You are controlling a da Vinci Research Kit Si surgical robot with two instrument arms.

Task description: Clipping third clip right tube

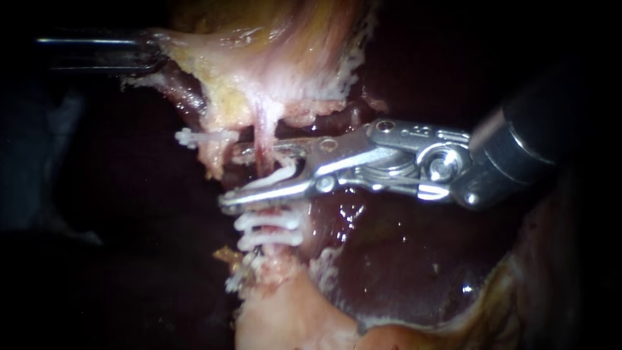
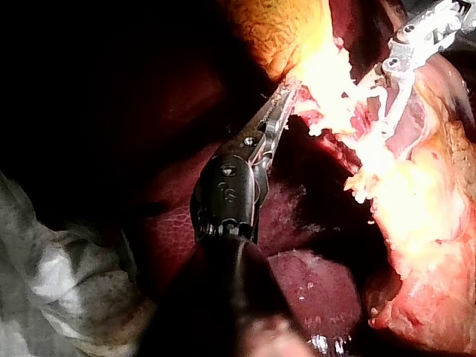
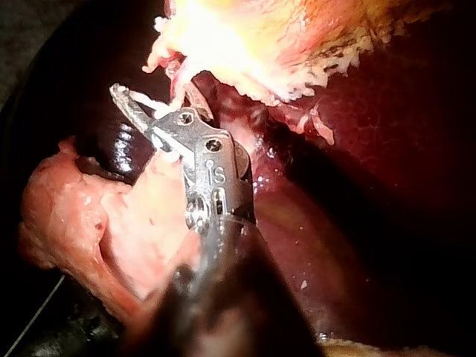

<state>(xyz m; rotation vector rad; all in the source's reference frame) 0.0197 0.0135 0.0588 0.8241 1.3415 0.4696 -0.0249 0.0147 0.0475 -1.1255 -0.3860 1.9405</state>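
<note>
Right tube (image 1: 262, 139): a thin pink strand in the middle of the endoscope view. It runs down from the yellowish gallbladder (image 1: 272, 45) to pale tissue below.
Set clips (image 1: 269, 221): two white clips already cross the right tube. They are stacked close together, just below the spot now being worked on.
New clip (image 1: 280, 175): white, at the right tube and just above the set clips. It lies along the lower jaw of the right instrument and does not look squeezed flat.
Right instrument's hand (image 1: 228, 176): open. It reaches the right tube from the side, and its two metal jaws stand apart with a clear gap. The right tube appears to cross that gap.
Stray clip (image 1: 193, 137): one more white clip beside the right tube, on the side away from the right instrument. It sits on separate tissue.
Left instrument's hand (image 1: 155, 48): well apart from the right tube, up at the gallbladder's edge. Pale tissue is drawn taut toward it. The tip is buried, so I cannot tell whether this hand is open or closed.
Liver (image 1: 402, 259): dark and glossy, beyond the right tube on the right instrument's side.
Progress: two clips look finished. The third seems placed around the right tube but not yet closed. Squeezing it shut and backing the jaws off appear to remain.
</note>
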